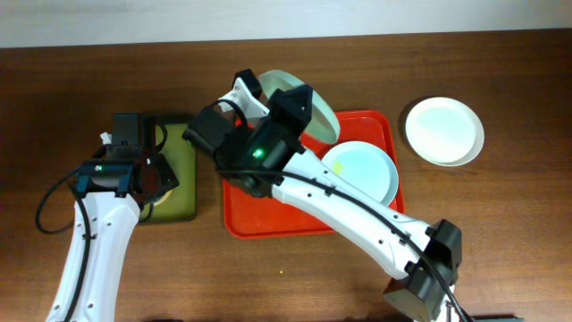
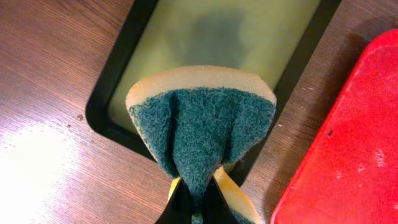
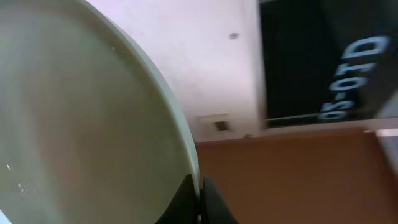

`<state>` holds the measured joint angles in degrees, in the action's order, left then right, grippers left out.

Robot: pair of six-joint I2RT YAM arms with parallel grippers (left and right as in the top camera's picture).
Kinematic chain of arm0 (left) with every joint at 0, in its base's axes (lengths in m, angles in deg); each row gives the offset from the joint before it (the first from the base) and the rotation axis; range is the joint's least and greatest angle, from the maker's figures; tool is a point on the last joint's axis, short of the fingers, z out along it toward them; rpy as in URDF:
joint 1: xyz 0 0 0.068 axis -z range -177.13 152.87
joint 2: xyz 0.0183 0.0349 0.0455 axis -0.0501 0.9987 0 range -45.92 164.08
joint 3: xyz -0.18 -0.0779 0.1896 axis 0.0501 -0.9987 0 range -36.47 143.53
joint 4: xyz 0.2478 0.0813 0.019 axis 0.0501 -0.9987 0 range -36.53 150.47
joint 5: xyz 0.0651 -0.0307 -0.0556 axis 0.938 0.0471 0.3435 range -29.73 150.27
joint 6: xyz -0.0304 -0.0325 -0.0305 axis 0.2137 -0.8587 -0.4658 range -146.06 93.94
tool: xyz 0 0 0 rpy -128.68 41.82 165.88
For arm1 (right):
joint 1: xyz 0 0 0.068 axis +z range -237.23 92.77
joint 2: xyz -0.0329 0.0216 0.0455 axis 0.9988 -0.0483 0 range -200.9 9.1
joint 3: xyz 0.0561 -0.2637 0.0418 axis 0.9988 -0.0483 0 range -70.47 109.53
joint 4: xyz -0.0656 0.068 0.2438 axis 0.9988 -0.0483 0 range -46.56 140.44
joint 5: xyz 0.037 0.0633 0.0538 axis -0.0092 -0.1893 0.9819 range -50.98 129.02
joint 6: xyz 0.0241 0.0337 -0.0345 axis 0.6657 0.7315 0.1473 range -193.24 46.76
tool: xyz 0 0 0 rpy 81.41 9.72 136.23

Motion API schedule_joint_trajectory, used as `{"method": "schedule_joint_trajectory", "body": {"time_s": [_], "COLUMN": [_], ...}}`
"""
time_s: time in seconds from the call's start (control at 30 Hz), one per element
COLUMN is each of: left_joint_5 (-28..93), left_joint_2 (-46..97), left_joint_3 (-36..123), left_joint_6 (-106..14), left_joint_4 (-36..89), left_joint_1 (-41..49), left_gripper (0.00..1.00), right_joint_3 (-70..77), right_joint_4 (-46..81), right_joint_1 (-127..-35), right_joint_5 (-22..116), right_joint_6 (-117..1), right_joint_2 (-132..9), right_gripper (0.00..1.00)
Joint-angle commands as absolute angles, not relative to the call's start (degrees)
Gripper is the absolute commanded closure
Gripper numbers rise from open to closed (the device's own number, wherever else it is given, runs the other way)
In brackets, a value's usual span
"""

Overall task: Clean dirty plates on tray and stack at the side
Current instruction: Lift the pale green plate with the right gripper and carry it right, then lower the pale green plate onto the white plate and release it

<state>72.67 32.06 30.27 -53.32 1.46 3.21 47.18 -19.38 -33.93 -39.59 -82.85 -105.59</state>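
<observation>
On a dark wooden table (image 1: 500, 233) beneath a pale wall (image 1: 107, 18), your two arms are working over the olive-green tray and the red tray (image 1: 259, 219). Your left gripper (image 2: 194, 208) is pinching a sponge (image 2: 202, 124). Its fingers are drawn narrow around the folded middle, the green scouring face is turned outward, and yellow foam is showing along the top edge. It is hanging over the near rim of the olive-green tray (image 2: 261, 43), whose black-rimmed floor is carrying a darker patch; whether that is wet or stained, you cannot tell. Your right gripper (image 3: 200, 202) is clamping the thin rim of a pale mint plate (image 3: 81, 124), its fingers nearly together on the edge. It is holding the plate tilted up over the red tray's far left part. A second mint-blue plate (image 1: 366, 170) is lying flat in the red tray's right half, partly crossed by your right arm. A white plate (image 1: 444, 131) is sitting on the bare table just beyond the tray's far right corner, apart from it.
</observation>
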Motion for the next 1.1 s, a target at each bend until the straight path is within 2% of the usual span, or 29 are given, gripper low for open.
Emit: {"method": "schedule_joint_trajectory", "body": {"time_s": [0.0,0.13,0.2,0.27,0.33,0.4,0.57,0.63,0.77,0.9,1.07], "left_joint_5": [72.0,72.0,72.0,72.0,72.0,72.0,71.4,71.4,71.4,71.4,71.4], "left_joint_2": [31.0,31.0,31.0,31.0,31.0,31.0,31.0,31.0,31.0,31.0,31.0], "left_joint_3": [31.0,31.0,31.0,31.0,31.0,31.0,31.0,31.0,31.0,31.0,31.0], "left_joint_6": [-53.9,-53.9,-53.9,-53.9,-53.8,-53.9,-53.9,-53.9,-53.9,-53.9,-53.9], "left_joint_4": [1.4,1.4,1.4,1.4,1.4,1.2,1.2,1.2,1.2,1.2,1.4], "left_joint_1": [3.0,3.0,3.0,3.0,3.0,3.0,3.0,3.0,3.0,3.0,3.0], "left_gripper": [1.0,1.0,1.0,1.0,1.0,1.0,1.0,1.0,1.0,1.0,1.0], "right_joint_3": [48.5,48.5,48.5,48.5,48.0,46.6,44.6,44.6,44.3,44.2,44.2], "right_joint_4": [-19.2,-19.2,-19.2,-19.3,-19.2,-20.0,-20.7,-20.7,-21.2,-22.9,-23.3], "right_joint_1": [-33.5,-33.6,-33.7,-34.9,-38.1,-43.4,-55.9,-64.1,-77.9,-92.2,-104.2], "right_joint_5": [-47.2,-46.8,-42.1,-31.0,-11.0,4.8,18.8,29.8,42.8,44.2,44.5], "right_joint_6": [-86.4,-86.3,-83.9,-77.5,-73.8,-73.8,-64.4,-63.7,-63.7,-63.7,-63.7], "right_joint_2": [-105.4,-105.4,-105.4,-105.4,-105.6,-106.6,-107.0,-107.0,-107.1,-107.1,-107.7], "right_gripper": [0.96,0.96,0.96,0.96,0.96,0.96,0.96,0.96,0.96,0.96,0.96]}}
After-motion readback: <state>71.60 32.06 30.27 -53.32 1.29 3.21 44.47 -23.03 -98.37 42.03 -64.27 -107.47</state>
